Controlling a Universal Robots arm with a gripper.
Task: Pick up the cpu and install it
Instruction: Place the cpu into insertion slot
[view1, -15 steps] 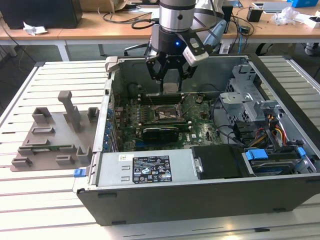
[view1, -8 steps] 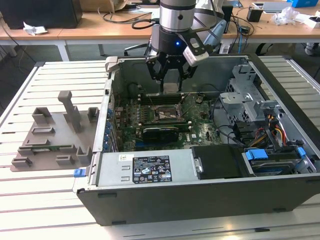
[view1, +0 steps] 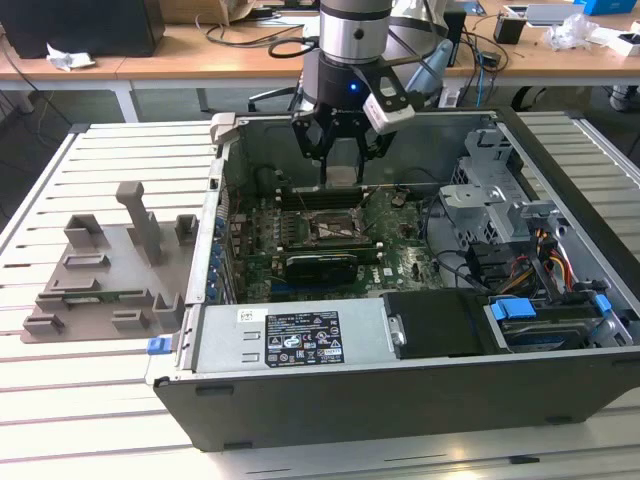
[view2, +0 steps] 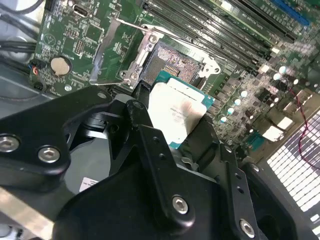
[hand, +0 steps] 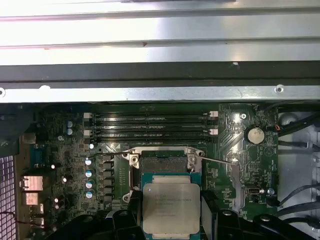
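Lying toward the worktop (view1: 100, 160) edge at the exterior view's left, grey fixture tray (view1: 100, 270); rightward, claw (view1: 342, 160) clamped on the cpu (hand: 171, 207), close above the open socket (hand: 162, 162) inside the computer case (view1: 400, 400); case label (view1: 300, 340) unreadable.

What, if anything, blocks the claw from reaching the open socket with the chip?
Probably nothing, so yes: the claw holds the chip above the socket, whose metal cover stands swung open, and nothing seems to lie between them.
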